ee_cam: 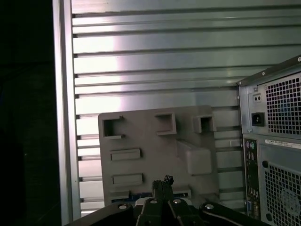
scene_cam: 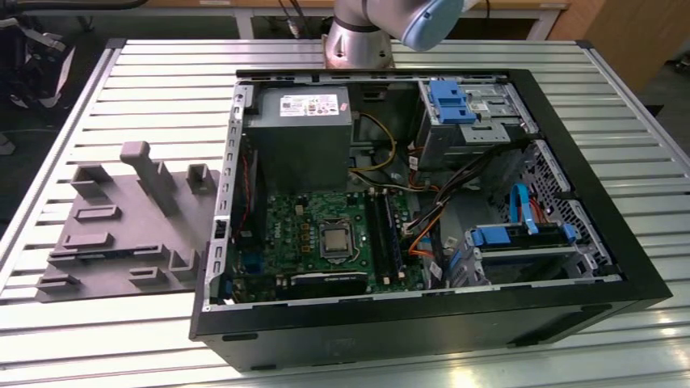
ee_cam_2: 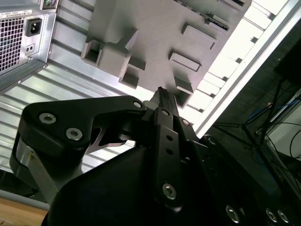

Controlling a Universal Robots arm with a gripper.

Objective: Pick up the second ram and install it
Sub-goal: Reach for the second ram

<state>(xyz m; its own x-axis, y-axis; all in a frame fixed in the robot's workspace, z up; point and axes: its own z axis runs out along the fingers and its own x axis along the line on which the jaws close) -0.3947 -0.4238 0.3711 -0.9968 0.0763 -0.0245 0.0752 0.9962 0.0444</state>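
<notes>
Slatted metal table (scene_cam: 108, 339) under computer case (scene_cam: 431, 339)

A computer case (scene_cam: 431, 331) stands on the bench (scene_cam: 161, 73), a motherboard (scene_cam: 313, 230) inside it. A fixture block (scene_cam: 108, 234) lies just beside the case at the exterior view's left, the pincer (ee_cam: 163, 181) above the block.

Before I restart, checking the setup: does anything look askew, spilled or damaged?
Nothing stands out. The open computer case lies flat on the slatted table, and the grey fixture block sits flat beside it.
</notes>
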